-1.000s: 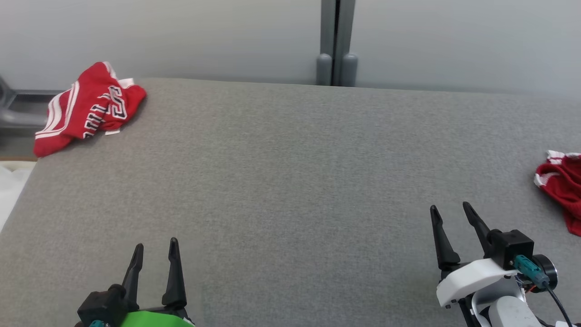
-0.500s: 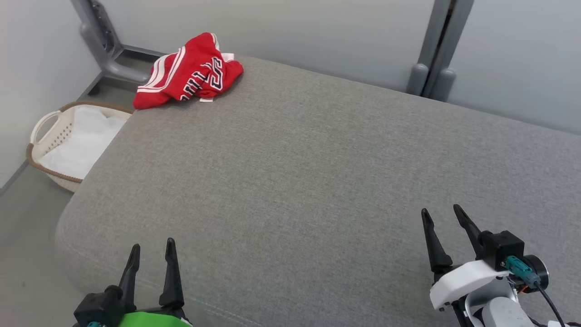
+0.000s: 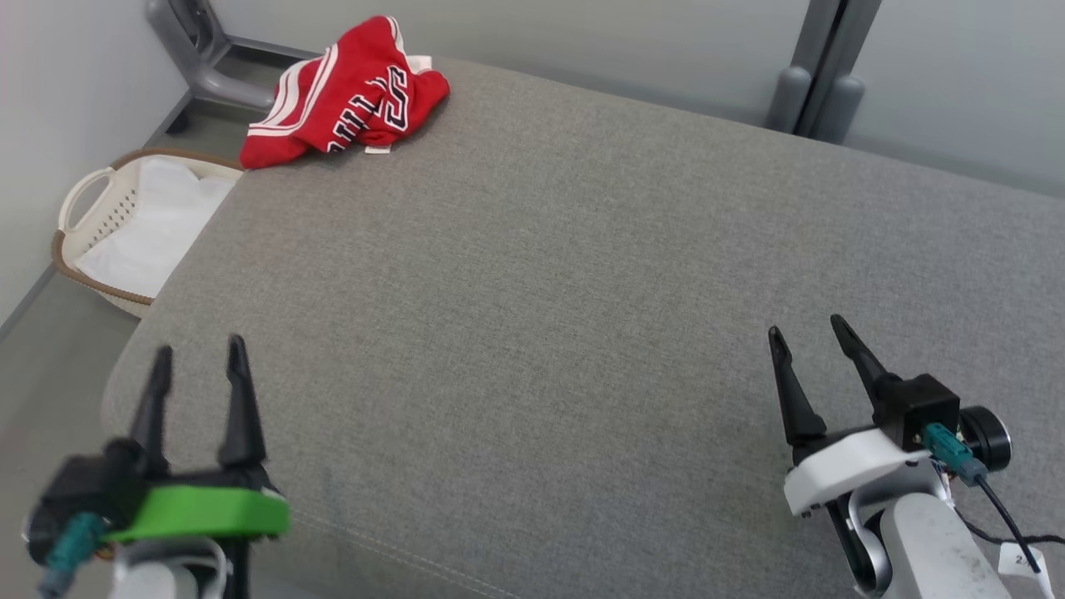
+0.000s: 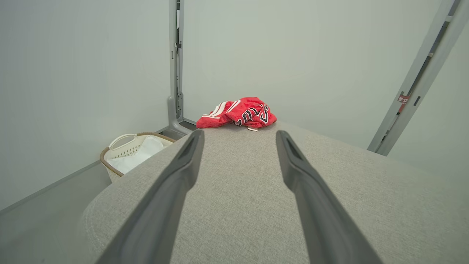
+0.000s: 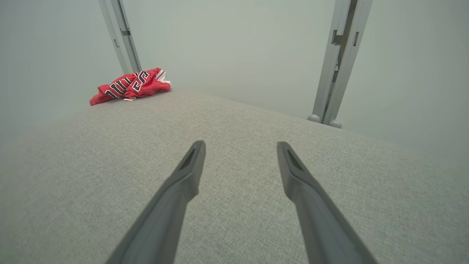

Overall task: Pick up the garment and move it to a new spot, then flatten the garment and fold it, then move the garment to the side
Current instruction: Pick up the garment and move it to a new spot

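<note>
From the head, finds the garment (image 3: 345, 96) crumpled on the far left corner of the bench (image 3: 541, 291), well apart from left gripper (image 3: 200, 348) and right gripper (image 3: 805, 326), both sets of fingers (image 3: 241, 408) wide and empty. From the left wrist, looks between spread fingers straight at the garment (image 4: 238, 112). From the right wrist, catches the garment (image 5: 132, 86) far off left.

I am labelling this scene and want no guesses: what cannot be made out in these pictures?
- Head view: folds of the crumpled garment hide part of its lettering; in both wrist views it is too small to read.
- Head view: the left gripper is blurred.
- Head view: the edge of the cushion hides part of the basket; its white content is unclear.
</note>
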`<state>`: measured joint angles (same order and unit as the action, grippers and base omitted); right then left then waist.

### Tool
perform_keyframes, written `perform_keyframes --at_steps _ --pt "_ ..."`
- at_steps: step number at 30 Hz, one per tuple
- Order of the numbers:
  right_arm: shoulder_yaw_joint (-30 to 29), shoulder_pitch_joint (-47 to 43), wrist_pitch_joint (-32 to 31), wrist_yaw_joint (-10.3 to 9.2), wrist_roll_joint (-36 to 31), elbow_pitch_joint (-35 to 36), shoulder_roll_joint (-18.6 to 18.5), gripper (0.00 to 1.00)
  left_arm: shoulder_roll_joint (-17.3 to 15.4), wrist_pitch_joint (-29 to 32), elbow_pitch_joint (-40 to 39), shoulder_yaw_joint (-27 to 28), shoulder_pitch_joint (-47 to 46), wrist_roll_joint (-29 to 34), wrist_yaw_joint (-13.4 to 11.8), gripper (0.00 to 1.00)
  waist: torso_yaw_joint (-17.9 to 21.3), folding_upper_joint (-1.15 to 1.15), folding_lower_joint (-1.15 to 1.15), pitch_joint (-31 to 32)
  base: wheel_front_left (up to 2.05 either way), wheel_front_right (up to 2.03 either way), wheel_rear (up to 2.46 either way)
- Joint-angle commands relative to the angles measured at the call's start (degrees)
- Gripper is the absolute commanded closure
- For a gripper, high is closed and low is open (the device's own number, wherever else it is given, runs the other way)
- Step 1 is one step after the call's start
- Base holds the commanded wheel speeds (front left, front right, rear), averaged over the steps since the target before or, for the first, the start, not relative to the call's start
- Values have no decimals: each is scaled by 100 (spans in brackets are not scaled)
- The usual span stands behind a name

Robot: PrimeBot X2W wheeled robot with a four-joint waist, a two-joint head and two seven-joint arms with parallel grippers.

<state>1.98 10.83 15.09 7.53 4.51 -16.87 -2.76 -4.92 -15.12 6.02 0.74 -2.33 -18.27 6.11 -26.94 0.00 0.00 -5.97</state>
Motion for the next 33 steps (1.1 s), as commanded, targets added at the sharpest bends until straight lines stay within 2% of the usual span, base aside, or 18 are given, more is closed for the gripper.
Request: perform_keyframes --at_steps 1,3,5,11,14,16,19,26,33 --pt "-6 119 9 -9 -93 61 -27 0 -189 -3 -38 72 -362 65 45 0 228 0 0 -377 0 0 0" --pt "6 280 9 -9 -263 122 -29 0 -477 -3 -16 195 -887 65 85 0 348 0 0 -595 0 0 0" --pt "62 540 7 -9 -506 183 -29 0 -1053 15 207 330 -1784 81 111 0 589 0 0 -960 0 0 0" --pt "256 1046 -173 -9 -881 497 -27 0 -1942 448 932 355 -3516 -171 132 0 1092 0 0 -1739 0 0 0" --pt "284 1163 -314 -9 -1060 751 -31 0 -2082 746 1606 339 -4282 -578 137 0 1312 0 0 -2138 0 0 0" --pt "290 1194 -405 -9 -1184 958 -29 0 -2303 921 2049 247 -4707 -640 138 0 1421 0 0 -2382 0 0 0" --pt "275 1189 -512 -9 -1234 1286 -23 0 -2348 1109 2663 136 -5154 -833 132 0 1560 0 0 -2709 0 0 0" --pt "393 1085 -793 -9 -1369 2262 -83 0 -2611 1402 3918 -169 -5819 -794 134 0 1818 0 0 -3362 0 0 0" --pt "410 894 -1069 -9 -1437 3066 -202 0 -2744 1553 4753 -586 -6104 -779 133 0 1901 0 0 -3759 0 0 0"
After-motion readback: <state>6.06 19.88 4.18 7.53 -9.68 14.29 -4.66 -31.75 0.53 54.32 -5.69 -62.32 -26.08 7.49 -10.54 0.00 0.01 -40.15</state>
